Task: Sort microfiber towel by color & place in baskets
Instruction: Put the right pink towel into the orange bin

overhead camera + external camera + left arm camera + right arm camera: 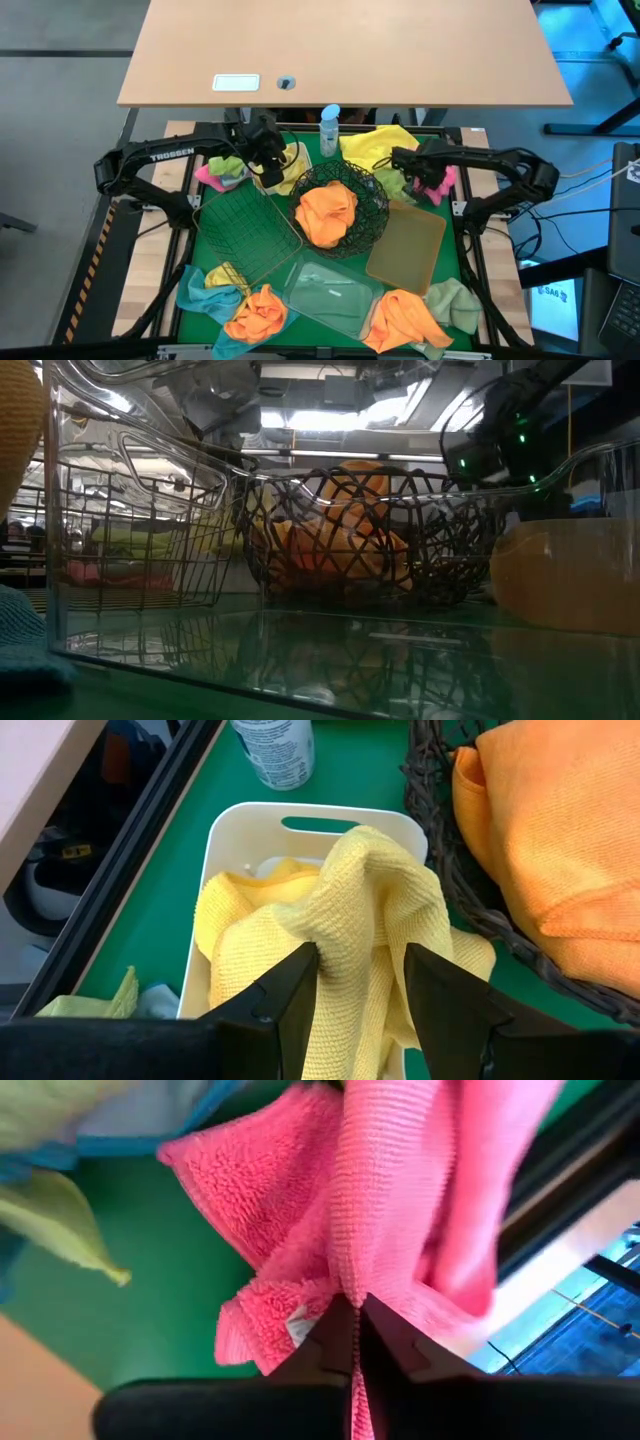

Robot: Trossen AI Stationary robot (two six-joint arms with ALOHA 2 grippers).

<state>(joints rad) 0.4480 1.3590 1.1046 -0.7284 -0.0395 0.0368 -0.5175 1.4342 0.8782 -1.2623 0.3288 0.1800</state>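
Note:
My left gripper (270, 165) is open over the small white tub (240, 830) at the far left of the green mat. Yellow towels (330, 920) lie in the tub, and a raised fold of one stands below the fingers. My right gripper (428, 178) is shut on a pink towel (400, 1210) at the mat's far right, beside pale green towels (392, 183). An orange towel (326, 212) lies in the round black wire bowl (372, 205) at the centre. My left gripper stands above the yellow towel's raised fold (360, 950). The fold lies below the gap and does not touch the fingers. The rest of the towel lies in the tub. My right gripper pinches a bunched fold of the pink towel (345, 1285) between its two fingertips. Several layers gather at the fingers. The towel spreads slack beyond them over the mat (90, 1310).
A spray bottle (329, 128) stands at the far edge by a large yellow towel (380, 143). The rectangular wire basket (245, 232), clear tray (330, 292) and tan tray (406, 248) lie nearer. Orange (258, 312), blue (195, 290) and green (455, 305) towels lie along the near edge.

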